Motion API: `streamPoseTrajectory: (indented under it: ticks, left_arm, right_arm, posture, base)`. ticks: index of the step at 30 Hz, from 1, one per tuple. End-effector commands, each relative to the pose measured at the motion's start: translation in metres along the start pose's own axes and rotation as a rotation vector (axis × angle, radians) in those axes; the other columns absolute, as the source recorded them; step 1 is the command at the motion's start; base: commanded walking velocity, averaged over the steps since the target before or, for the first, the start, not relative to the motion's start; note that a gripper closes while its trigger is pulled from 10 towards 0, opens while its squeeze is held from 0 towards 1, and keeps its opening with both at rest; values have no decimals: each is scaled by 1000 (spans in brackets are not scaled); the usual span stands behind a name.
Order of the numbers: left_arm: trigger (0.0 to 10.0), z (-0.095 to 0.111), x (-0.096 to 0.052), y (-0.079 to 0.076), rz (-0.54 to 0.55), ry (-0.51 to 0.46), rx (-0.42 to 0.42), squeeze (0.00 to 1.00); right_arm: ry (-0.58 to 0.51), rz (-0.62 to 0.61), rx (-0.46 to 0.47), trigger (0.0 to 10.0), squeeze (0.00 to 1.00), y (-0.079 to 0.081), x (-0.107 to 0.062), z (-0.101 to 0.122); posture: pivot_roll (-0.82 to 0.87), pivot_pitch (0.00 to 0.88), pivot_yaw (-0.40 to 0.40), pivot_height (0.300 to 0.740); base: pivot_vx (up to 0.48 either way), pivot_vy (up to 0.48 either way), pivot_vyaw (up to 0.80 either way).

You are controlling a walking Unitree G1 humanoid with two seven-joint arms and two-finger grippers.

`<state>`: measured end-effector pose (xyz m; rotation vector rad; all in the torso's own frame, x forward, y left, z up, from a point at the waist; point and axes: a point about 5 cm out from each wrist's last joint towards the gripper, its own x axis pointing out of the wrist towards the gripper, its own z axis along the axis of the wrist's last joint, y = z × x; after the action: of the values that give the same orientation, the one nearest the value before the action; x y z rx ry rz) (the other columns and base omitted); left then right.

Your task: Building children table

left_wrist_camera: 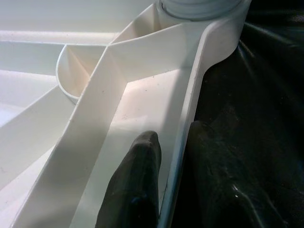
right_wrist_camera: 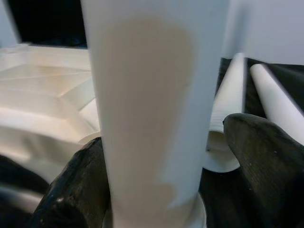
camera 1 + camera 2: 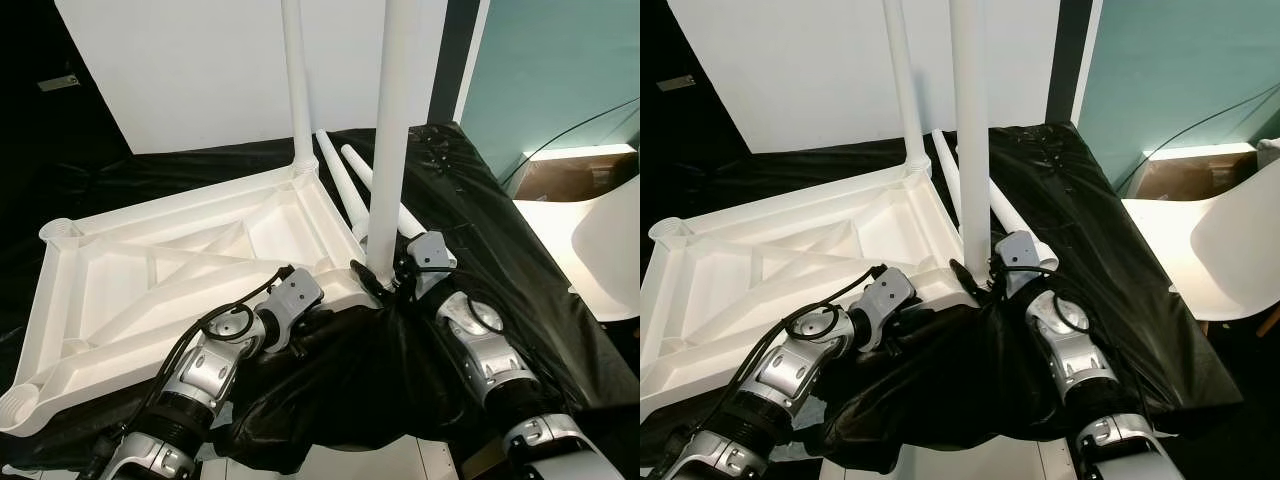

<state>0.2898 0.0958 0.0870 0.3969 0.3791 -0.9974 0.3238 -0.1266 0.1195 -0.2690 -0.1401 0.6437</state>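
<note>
At centre frame a white table leg [image 3: 392, 140] stands upright in the near corner socket of the upturned white tabletop [image 3: 150, 290], its long axis vertical. The right hand [image 3: 395, 283] is open around its base, one black finger [image 2: 71, 190] on each side, so any twist to seat it falls to this arm. The left hand [image 1: 168, 166] pinches the tabletop's rim beside that socket. Another fitted leg [image 3: 296, 80] rises at the far corner; two loose legs [image 3: 345, 190] lie on the black-draped worktop [image 3: 500, 230].
</note>
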Motion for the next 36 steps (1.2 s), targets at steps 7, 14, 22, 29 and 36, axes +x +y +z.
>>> streamPoseTrajectory:
  ticks: [7, 14, 22, 29, 36]
  left_arm:
    - [10000, -37, 2, -16, -89, 141, -80, 0]
    - [10000, -36, 1, -15, -86, 140, -79, 0]
    - [10000, -37, 0, -16, -84, 141, -83, 0]
    - [10000, -37, -1, -16, -81, 141, -84, 0]
    - [10000, -37, -1, -15, -80, 144, -80, 0]
  right_arm:
    - [122, 363, -18, 0, 0, -3, -9, -6]
    - [183, 397, -18, 0, 0, -7, -9, -12]
    - [187, 313, 130, 0, 0, 23, -11, -24]
    - [94, -269, 211, 0, 0, 35, -10, -23]
    - [17, -253, 239, 6863, 0, 35, 2, -9]
  posture:
    - [-34, 0, 48, 740]
    - [-30, 0, 47, 740]
    - [-22, 0, 41, 740]
    - [-18, 0, 39, 740]
    - [-19, 0, 42, 740]
  base:
    - [0, 0, 0]
    - [0, 0, 0]
    - [0, 0, 0]
    - [0, 0, 0]
    - [0, 0, 0]
